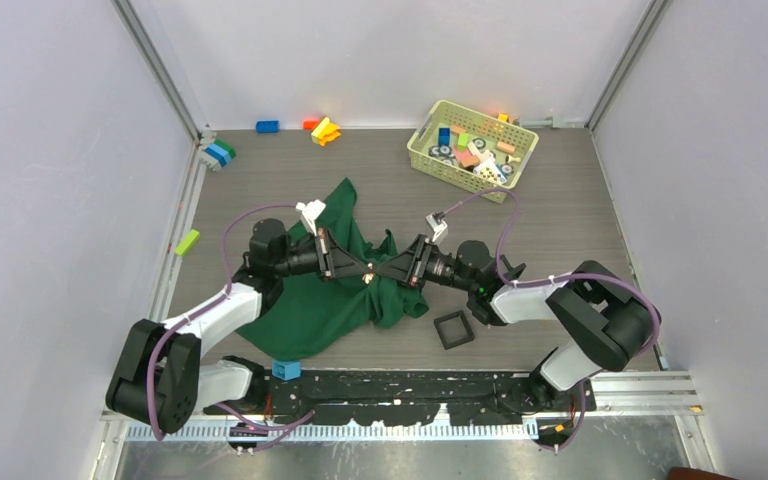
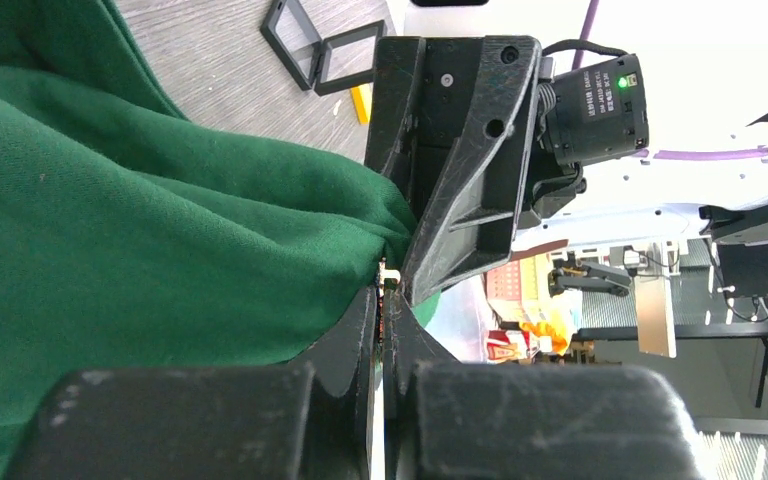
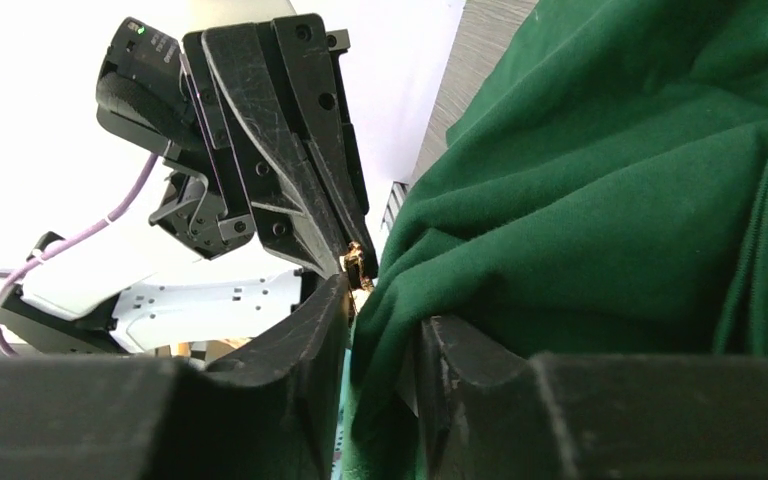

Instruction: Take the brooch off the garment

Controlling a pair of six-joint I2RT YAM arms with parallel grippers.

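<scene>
My left jaws are shut on the brooch. I see my right jaws opening around a fold of the garment just beside it.

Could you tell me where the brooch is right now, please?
In the top view, the brooch sits mid-table on the green garment, at the spot where the left gripper and right gripper tips meet.

pale grey walls enclose a grey wood-grain tabletop, evenly lit.
</scene>
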